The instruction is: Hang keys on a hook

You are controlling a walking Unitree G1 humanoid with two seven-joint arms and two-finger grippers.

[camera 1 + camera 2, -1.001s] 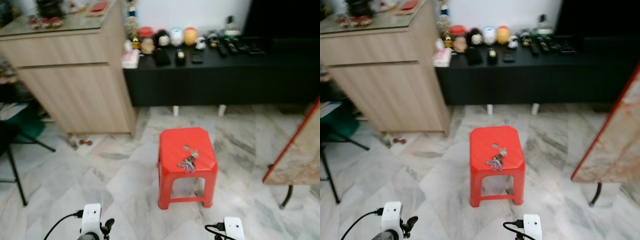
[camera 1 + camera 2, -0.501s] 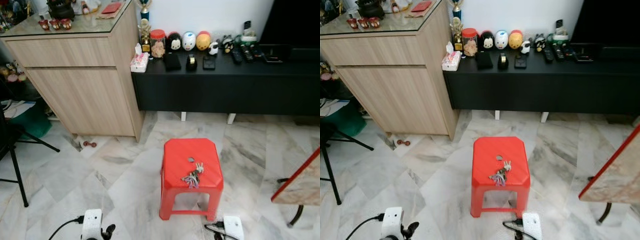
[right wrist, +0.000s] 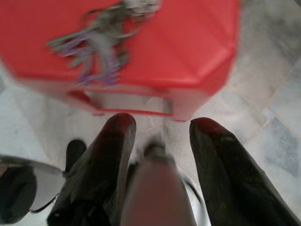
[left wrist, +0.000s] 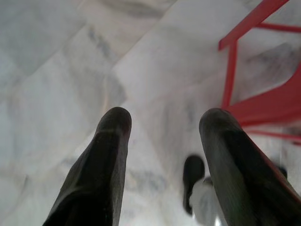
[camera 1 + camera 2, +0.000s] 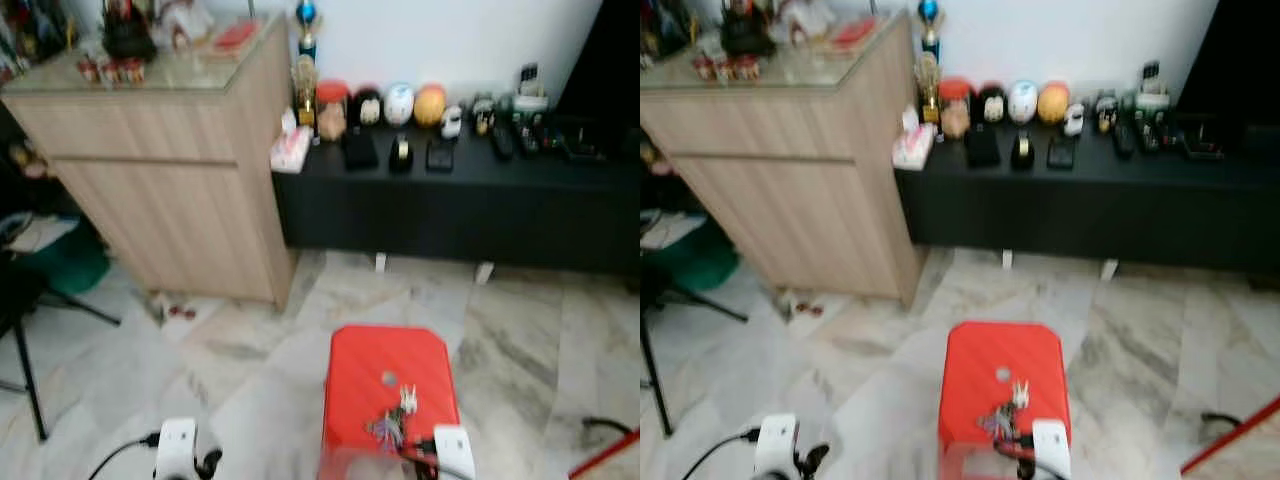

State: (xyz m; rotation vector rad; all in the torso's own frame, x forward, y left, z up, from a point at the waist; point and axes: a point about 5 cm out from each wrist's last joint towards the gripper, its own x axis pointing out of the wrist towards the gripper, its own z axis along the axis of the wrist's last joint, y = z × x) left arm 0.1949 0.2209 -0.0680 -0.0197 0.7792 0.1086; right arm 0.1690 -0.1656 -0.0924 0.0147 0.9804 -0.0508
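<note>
A bunch of keys with purple tags lies on top of a red plastic stool on the marble floor, just ahead of me. In the right wrist view my right gripper is open, its black fingers apart, a little short of the stool's front edge, with the keys beyond its tips. My left gripper is open over bare floor, left of a stool leg. Both white wrists show low in the head views.
A light wooden cabinet stands at the back left. A long black low console with figurines and remotes runs along the wall. Black stand legs are at the left, a red-edged tabletop corner at the lower right.
The whole picture has shifted and blurred, so the camera has moved. The stool and keys now sit lower and closer, and my right wrist overlaps the stool's front edge.
</note>
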